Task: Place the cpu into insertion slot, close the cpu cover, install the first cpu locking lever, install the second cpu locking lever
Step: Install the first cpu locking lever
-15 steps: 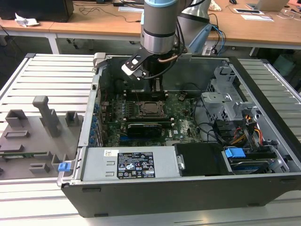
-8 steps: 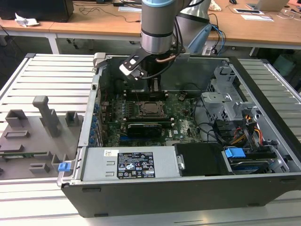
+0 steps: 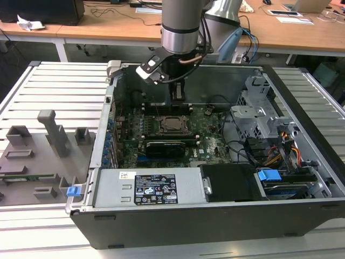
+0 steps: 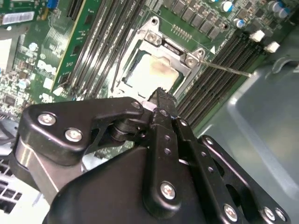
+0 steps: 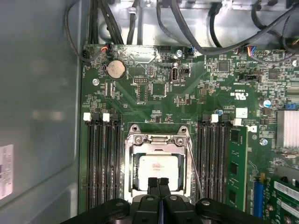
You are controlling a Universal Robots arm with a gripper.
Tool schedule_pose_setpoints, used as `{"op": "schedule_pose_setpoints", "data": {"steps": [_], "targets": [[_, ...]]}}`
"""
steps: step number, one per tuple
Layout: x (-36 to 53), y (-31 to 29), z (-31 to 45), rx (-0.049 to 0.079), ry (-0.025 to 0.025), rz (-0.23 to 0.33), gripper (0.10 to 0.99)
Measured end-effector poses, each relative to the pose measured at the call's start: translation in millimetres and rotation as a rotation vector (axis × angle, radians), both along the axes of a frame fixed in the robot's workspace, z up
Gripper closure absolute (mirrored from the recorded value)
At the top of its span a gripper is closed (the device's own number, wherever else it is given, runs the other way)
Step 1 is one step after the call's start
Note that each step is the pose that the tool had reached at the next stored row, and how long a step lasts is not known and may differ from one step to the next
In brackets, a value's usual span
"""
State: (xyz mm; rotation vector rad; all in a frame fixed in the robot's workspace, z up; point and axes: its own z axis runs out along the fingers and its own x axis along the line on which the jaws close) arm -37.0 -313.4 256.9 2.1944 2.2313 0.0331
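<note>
Though low over the cpu cover (image 5: pixel 156 140) (cpu (image 5: pixel 159 168) in its cut-out), the gripper (image 5: pixel 158 182) pressed together, empty

There is one robot arm (image 3: pixel 180 21) with one gripper (image 5: pixel 159 181), one open computer box (image 3: pixel 215 221), one green board (image 5: pixel 154 100), one cpu (image 5: pixel 159 167), one cpu cover (image 5: pixel 135 156) around it, one round battery (image 5: pixel 116 69) and two blue clips (image 3: pixel 73 190) (image 3: pixel 268 175).
</note>
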Motion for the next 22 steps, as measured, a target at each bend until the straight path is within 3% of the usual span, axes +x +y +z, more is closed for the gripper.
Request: {"op": "schedule_pose_setpoints", "data": {"steps": [2, 3, 6, 10, 15, 22], "targets": [[0.0, 0.0, 7.4, 0.000, 0.0000, 0.000, 0.980], [0.0, 0.0, 7.5, 0.000, -0.0001, 0.016, 0.980], [0.0, 0.0, 7.6, 0.000, 0.0001, 0.154, 0.980], [0.0, 0.0, 7.6, 0.000, 0.0001, 0.243, 0.980], [-0.1, 0.0, 7.4, 0.000, 0.0001, 0.283, 0.980], [0.0, 0.0, 7.2, 0.000, 0.0000, 0.420, 0.980]]}}
